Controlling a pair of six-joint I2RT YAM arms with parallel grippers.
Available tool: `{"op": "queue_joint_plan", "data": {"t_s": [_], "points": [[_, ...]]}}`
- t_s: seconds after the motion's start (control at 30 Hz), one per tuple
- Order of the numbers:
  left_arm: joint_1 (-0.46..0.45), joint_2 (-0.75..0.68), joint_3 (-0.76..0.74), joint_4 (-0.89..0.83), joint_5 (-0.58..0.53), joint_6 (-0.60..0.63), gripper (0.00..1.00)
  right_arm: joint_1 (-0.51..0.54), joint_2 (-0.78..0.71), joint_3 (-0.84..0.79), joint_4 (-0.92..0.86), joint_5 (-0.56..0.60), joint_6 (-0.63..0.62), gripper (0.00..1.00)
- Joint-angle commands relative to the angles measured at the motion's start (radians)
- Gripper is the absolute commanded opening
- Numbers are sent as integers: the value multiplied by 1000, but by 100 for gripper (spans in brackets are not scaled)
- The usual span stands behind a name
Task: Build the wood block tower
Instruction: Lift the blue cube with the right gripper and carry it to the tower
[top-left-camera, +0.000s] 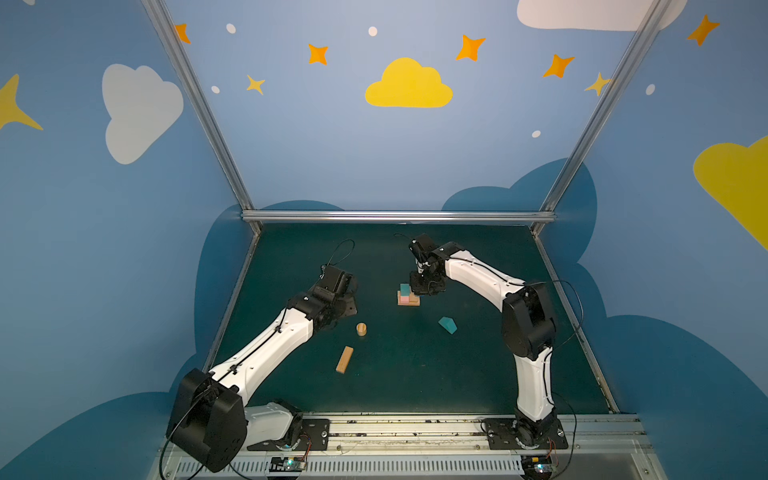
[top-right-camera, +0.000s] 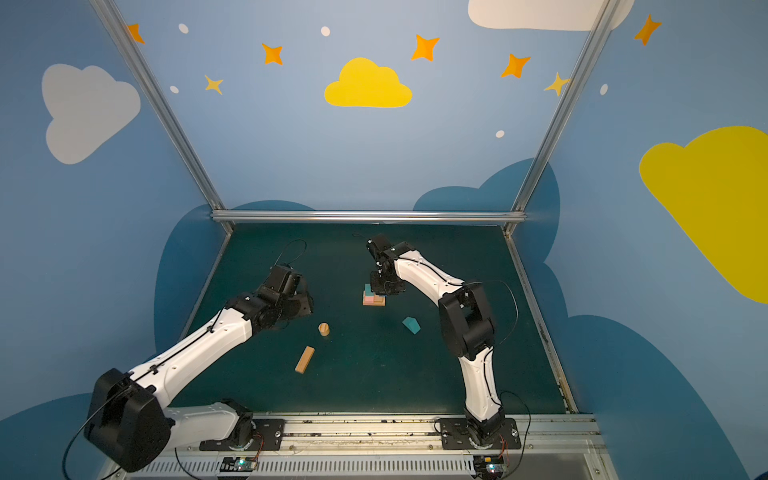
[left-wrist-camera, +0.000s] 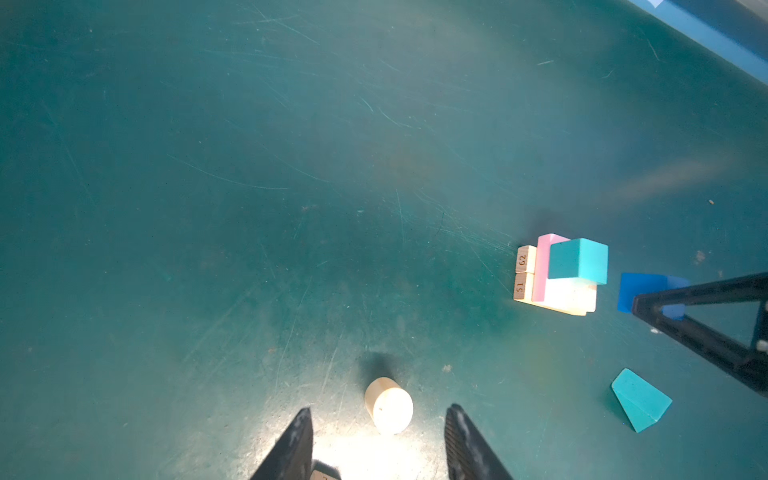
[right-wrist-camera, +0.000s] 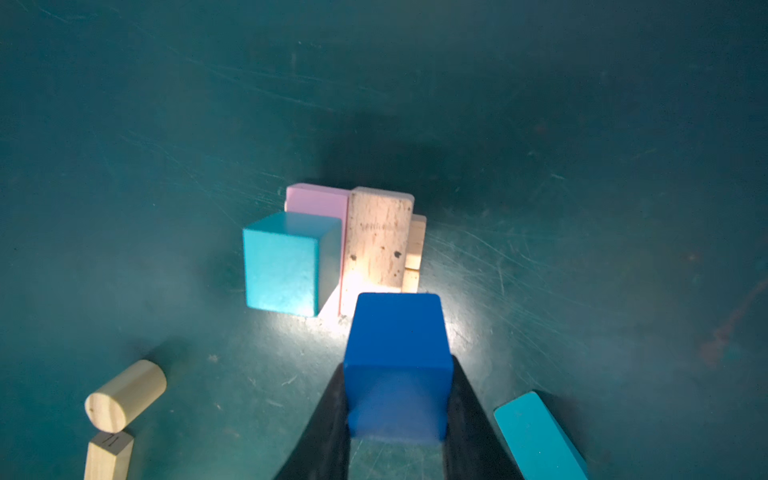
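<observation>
Green mat (top-left-camera: 478, 374), bare across its far half; near its middle stands the wood block tower (top-left-camera: 408, 296), low and only part built. My right gripper (right-wrist-camera: 398, 368) hangs just short of the tower, jaws pinching the blue cube (right-wrist-camera: 397, 332) by two opposite faces; my left gripper (left-wrist-camera: 380, 411) waits well apart, jaws spread and empty, with the tan cylinder (left-wrist-camera: 388, 405) lying just ahead of its tips. The step in hand, as I judge it, is seating the blue cube on the second tier. The teal cube (right-wrist-camera: 282, 266) already sits over the pink bar (right-wrist-camera: 318, 199); the upper tan bar (right-wrist-camera: 376, 237) beside it is bare, the likely seat. Next I must carry forward, square up, lower gently and let go without nudging the teal cube's near edge; clearance is tight there, while open mat lies beyond the tower. The teal house-shaped piece (top-left-camera: 447, 324) lies near on my right arm's side; the loose tan bar (top-left-camera: 344, 360) lies well clear.
</observation>
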Motion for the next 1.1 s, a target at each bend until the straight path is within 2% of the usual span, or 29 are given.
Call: {"op": "queue_joint_plan", "data": {"t_s": [0.0, 1.07], "points": [[6, 8, 30, -17, -21, 18, 51, -6, 27, 37, -17, -10, -5, 19], [9, 7, 30, -22, -19, 18, 51, -24, 106, 104, -14, -39, -6, 22]]}}
